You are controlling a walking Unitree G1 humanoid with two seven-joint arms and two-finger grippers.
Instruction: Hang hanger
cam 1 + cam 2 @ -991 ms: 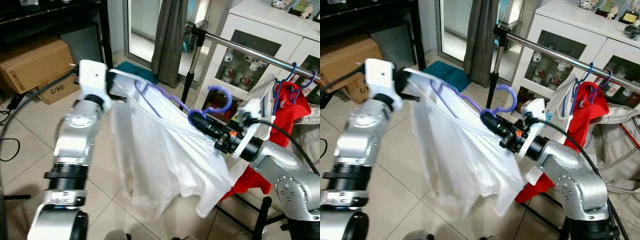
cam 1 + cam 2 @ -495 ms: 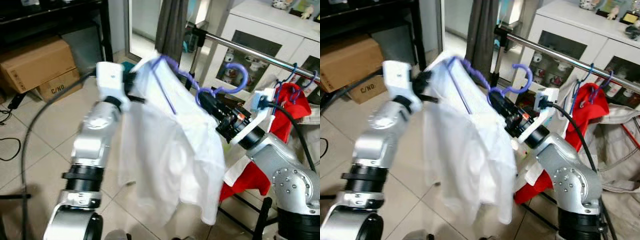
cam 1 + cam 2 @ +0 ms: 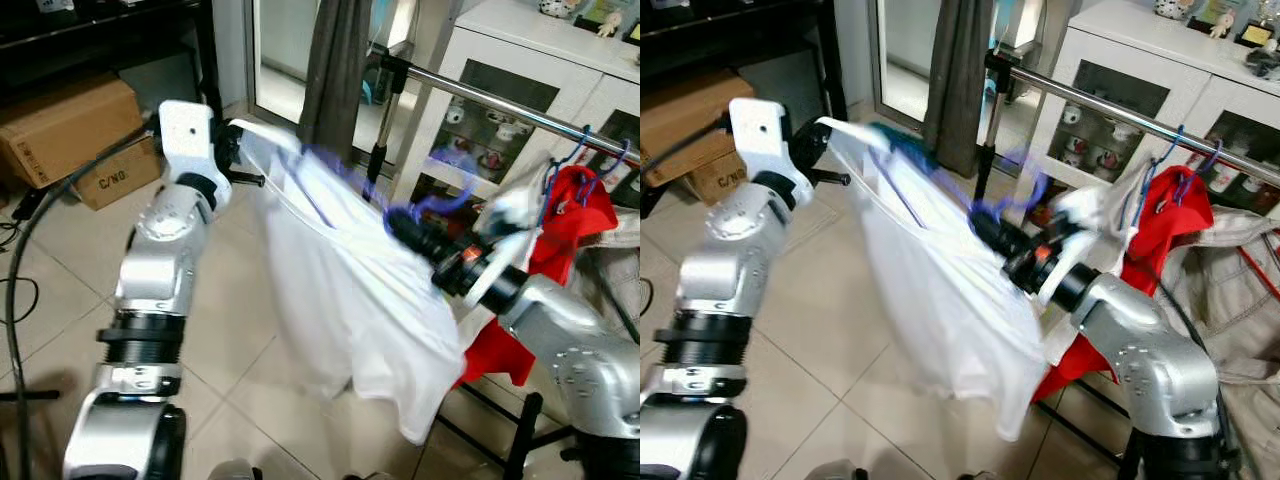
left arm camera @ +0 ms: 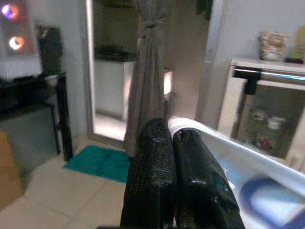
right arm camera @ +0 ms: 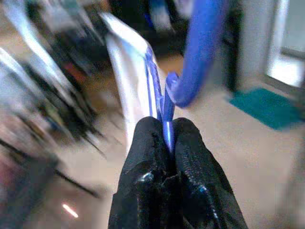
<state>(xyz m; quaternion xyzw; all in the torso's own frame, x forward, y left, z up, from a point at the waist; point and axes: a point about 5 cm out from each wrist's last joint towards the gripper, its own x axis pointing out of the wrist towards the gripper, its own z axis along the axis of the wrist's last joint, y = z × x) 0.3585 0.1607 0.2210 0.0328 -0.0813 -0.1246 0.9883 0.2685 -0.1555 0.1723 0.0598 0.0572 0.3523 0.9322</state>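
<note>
Hanger [image 5: 167, 102] — pinched in right hand [image 5: 164, 138].

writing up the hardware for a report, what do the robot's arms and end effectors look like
Both arms are silver metal in rounded segments, with black ribbed rings at the joints. The left arm ends in a white boxy wrist block; a black cable loops off it. The right arm has a white wrist collar with an orange mark. Each end effector has two long black fingers, textured on the surface.
</note>
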